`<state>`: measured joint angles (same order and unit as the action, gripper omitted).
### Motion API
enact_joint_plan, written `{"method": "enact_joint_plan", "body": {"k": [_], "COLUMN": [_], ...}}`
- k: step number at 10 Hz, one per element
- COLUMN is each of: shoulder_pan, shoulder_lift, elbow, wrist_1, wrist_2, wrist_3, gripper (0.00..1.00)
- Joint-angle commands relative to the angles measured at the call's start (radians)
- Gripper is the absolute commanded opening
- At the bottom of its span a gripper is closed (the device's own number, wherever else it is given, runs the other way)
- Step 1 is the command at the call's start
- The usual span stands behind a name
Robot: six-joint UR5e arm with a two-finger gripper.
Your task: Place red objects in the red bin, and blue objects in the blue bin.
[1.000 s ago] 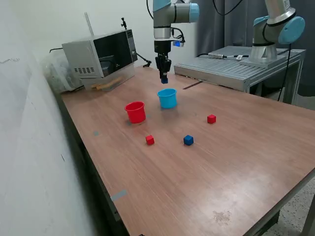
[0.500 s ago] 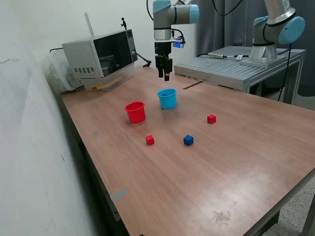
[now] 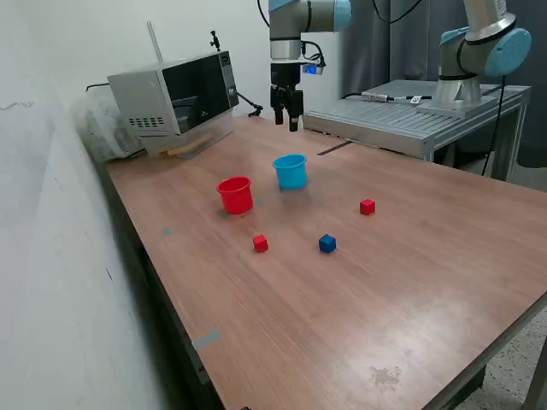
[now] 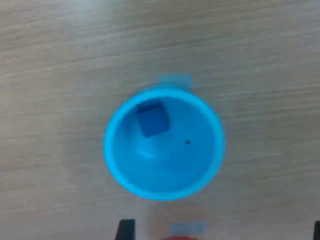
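My gripper [image 3: 286, 123] hangs open and empty, well above the light blue cup [image 3: 291, 171]. In the wrist view I look straight down into that cup [image 4: 162, 186]. A dark blue cube [image 4: 151, 119] lies inside it on the bottom. Two fingertips show at the picture's edge. The red cup [image 3: 235, 195] stands upright, to the exterior view's left of the blue cup. On the table lie one red cube [image 3: 260, 243], a second red cube [image 3: 367, 206] and a dark blue cube [image 3: 327, 243], all apart from the cups.
A microwave [image 3: 175, 98] stands at the back on the exterior view's left. The base of my arm [image 3: 479, 51] stands on a metal platform [image 3: 410, 115] at the back right. A wall runs along the table's left side.
One second ago the gripper held a blue cube just above the blue cup. It has let the cube go into the cup, opened and risen.
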<state>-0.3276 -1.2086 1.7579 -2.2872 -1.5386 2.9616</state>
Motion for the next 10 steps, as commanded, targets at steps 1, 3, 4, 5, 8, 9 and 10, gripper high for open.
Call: {"method": "enact_joint_plan", "body": {"k": [1,3,4,5,8,9,10], "shoulder_pan": [0.167,0.316,0.364,0.404,0.456,0.456,0.456], "shoulder_lift": [-0.212,-0.235,-0.220,-0.172,0.024,0.126,0.205], "elbow": [-0.049,-0.102,-0.141,-0.206,-0.384,-0.429,-0.449], "wrist_1": [0.200,0.230,0.230,0.232,0.230,0.224,0.218], "wrist_2": [0.001,0.003,0.002,0.000,0.000,-0.005,-0.005], "wrist_3": [0.000,0.016,0.026,0.069,0.167,0.166,0.162], "gripper": [1.00,1.00,1.00,1.00,1.00,1.00,1.00]}}
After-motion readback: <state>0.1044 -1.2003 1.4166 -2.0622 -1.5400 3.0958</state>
